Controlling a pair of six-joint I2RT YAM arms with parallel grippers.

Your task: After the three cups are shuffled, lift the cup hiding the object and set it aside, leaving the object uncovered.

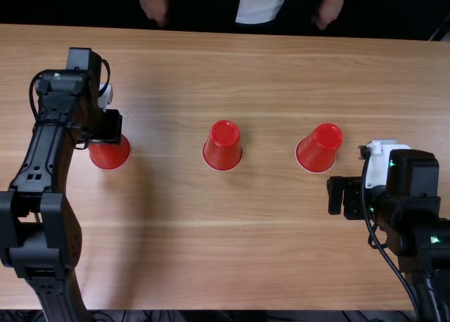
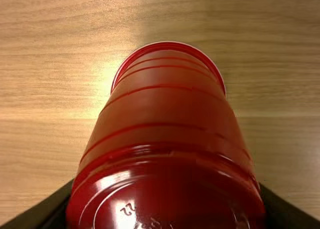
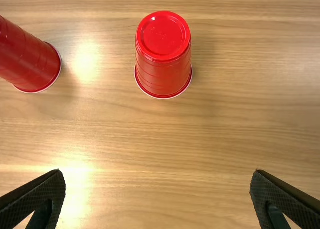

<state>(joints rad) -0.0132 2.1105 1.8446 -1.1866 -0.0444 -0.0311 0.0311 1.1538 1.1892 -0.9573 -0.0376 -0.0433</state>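
While the left jaws clasp the left cup (image 1: 110, 155), the right jaws gape near the right cup (image 1: 320, 147).

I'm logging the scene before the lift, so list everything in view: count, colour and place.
table: one, light brown wood, under everything else.
cups: three, red, upside down in a row across it: left cup, middle cup, right cup.
left hand: one, black, at the left cup, above its far side.
right hand: one, black, open, on the near right side of the right cup, apart from it.
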